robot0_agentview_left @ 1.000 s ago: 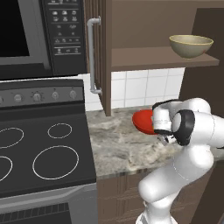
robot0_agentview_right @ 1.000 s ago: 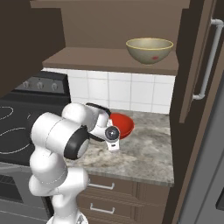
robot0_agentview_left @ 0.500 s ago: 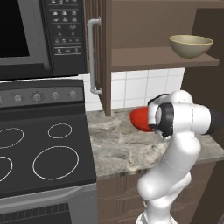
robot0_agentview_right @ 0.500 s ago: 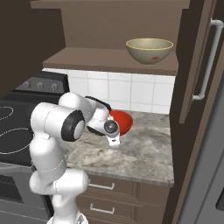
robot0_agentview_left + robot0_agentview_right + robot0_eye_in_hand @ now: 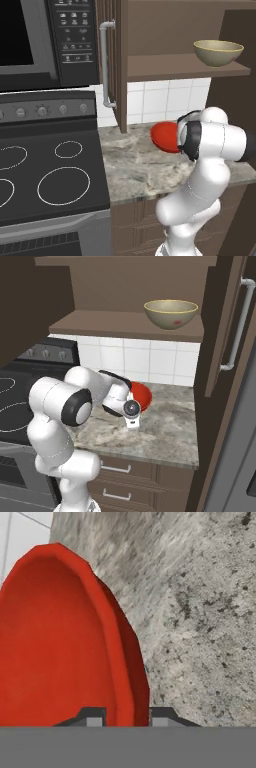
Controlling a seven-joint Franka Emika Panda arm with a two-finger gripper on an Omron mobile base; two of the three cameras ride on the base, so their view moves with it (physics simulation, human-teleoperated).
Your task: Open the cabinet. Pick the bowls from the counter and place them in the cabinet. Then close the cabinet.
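The red bowl (image 5: 60, 642) sits at the back of the speckled counter (image 5: 135, 165), near the tiled wall, and looks tilted in the left base view (image 5: 164, 136). My gripper (image 5: 127, 717) is shut on its rim, one fingertip (image 5: 92, 717) inside the bowl and the other outside. From the right base view, the hand reaches the red bowl (image 5: 141, 396) from its front. The beige bowl (image 5: 218, 52) stands upright on the shelf (image 5: 175, 67) of the open cabinet. The cabinet's left door (image 5: 112, 60) and right door (image 5: 225, 321) both stand swung out.
A black stovetop (image 5: 50, 175) lies left of the counter, under a microwave (image 5: 45, 40). The open left door hangs over the counter's left end. Drawer fronts (image 5: 125, 471) run below the counter, and a tall dark panel (image 5: 220, 456) closes it off on the right.
The jaws have gone from wide open to shut on the red bowl's rim. The arm's elbow has swung round, while the bowl stays at about the same spot.
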